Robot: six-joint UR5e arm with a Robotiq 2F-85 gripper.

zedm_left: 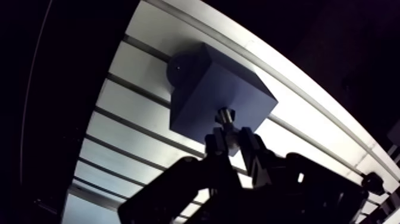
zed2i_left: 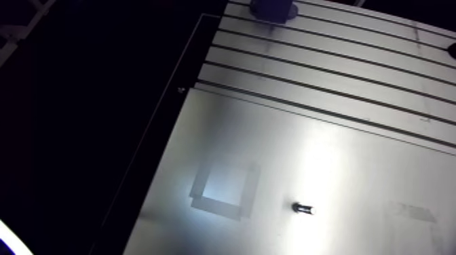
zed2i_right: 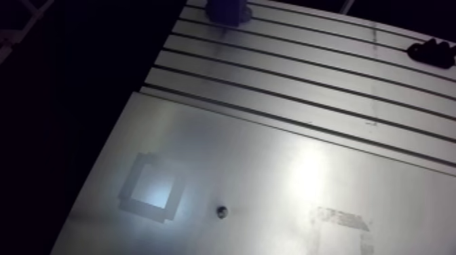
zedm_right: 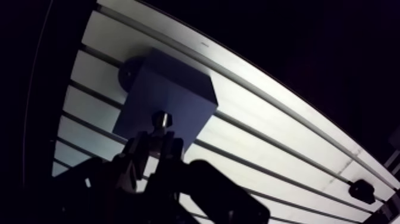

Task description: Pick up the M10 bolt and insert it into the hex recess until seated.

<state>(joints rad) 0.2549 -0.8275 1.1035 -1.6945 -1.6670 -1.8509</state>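
Gripper (zedm_left: 230,138) clamped on M10 bolt (zedm_left: 225,115), whose end pokes out ahead of the fingertips, against blue block (zedm_left: 202,83); contact unclear. Hex recess partly hidden. Likely best: keep bolt square, line up flats, press slowly, release only once seated. Slotted table (zedm_left: 128,98) beyond.

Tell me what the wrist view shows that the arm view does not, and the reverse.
Only the wrist view: the gripper shut on a small silver metal bolt. Only the arm view: a grey tape square outline on the smooth metal plate, and a small dark metal piece lying beside it. Both: the dark-blue cube-shaped block, the slotted aluminium table, a black knob.
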